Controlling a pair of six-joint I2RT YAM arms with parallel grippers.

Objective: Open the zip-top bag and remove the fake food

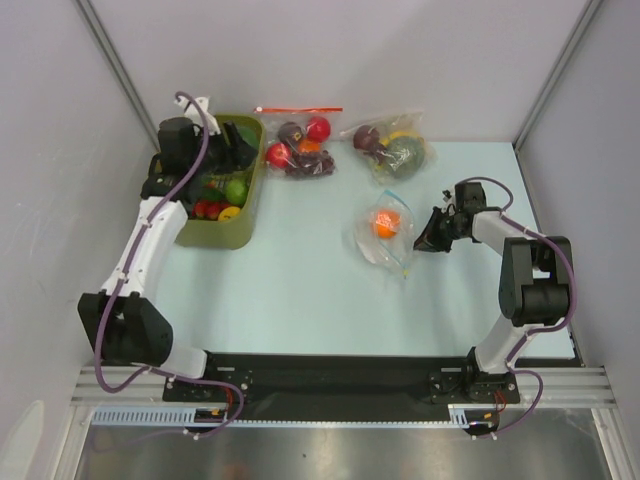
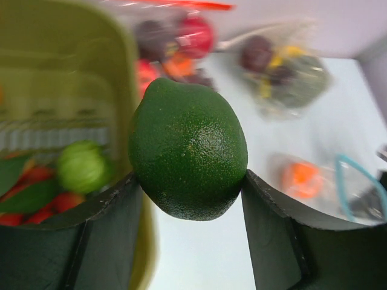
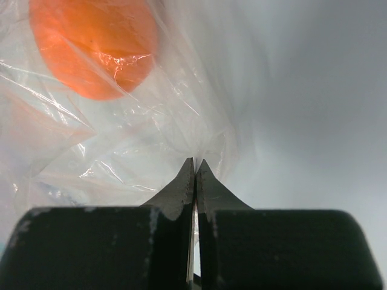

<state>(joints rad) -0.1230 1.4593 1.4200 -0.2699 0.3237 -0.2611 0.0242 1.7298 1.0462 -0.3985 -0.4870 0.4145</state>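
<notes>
While the olive bin (image 1: 250, 205) at ten o'clock holds a light green fruit (image 1: 236, 190) and red pieces (image 1: 205, 209), I see the zip-top bag (image 1: 395, 250), clear, crinkled, blue-zipped, toward three o'clock with an orange fruit (image 1: 386, 223) inside. My right gripper (image 3: 195, 164) pinches its film tight; my left gripper (image 2: 192, 179) clasps a dark green fruit (image 2: 188, 157) over the bin's edge.

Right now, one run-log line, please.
left gripper: holding dark green fruit by green bin | right gripper: pinching zip-top bag | orange fruit: inside bag
</notes>
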